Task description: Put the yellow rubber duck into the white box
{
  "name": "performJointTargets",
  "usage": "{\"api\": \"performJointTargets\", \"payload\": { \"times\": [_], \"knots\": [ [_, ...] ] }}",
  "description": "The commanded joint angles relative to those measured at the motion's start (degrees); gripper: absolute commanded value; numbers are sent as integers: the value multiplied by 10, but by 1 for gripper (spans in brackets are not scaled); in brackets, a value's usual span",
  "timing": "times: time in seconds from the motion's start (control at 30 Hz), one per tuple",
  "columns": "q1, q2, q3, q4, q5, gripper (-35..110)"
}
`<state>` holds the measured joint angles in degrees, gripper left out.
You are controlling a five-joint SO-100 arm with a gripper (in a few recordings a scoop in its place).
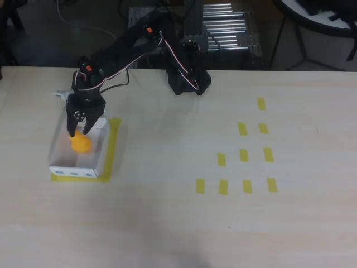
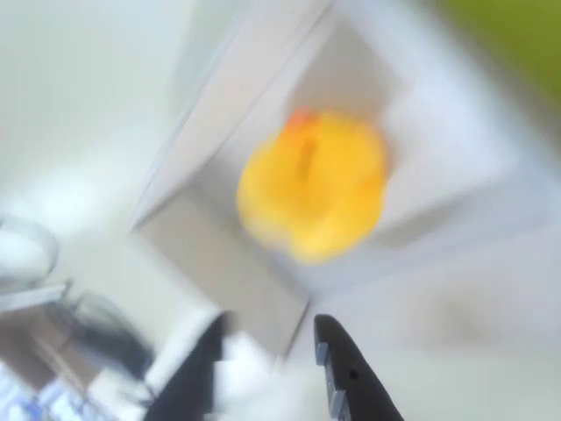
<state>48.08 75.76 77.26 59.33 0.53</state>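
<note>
The yellow rubber duck (image 1: 81,144) lies inside the white box (image 1: 75,172) at the table's left in the overhead view. My black gripper (image 1: 78,132) hangs just above the duck's far side, over the box, with its fingers apart. In the blurred wrist view the duck (image 2: 314,182) rests on the box floor (image 2: 438,149), its orange face mark pointing up in the picture. The two dark fingertips (image 2: 346,368) stand at the bottom edge, spread and holding nothing, a short way from the duck.
Yellow tape (image 1: 113,146) frames the box on its right and front. Several small yellow tape rectangles (image 1: 244,155) lie on the right half of the table. The arm's base (image 1: 187,79) stands at the table's far edge, with dark gear behind it.
</note>
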Motion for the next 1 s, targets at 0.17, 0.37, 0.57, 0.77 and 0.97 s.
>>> {"api": "performJointTargets", "payload": {
  "times": [0.17, 0.37, 0.57, 0.77, 0.97],
  "knots": [
    [-90, 276, -40, 25, 6, 0],
    [-181, 433, 23, 7, 14, 0],
    [-296, 588, 119, -52, 37, 0],
    [-414, 706, 220, -104, 38, 0],
    [-479, 817, 348, -136, 55, 0]
  ]
}}
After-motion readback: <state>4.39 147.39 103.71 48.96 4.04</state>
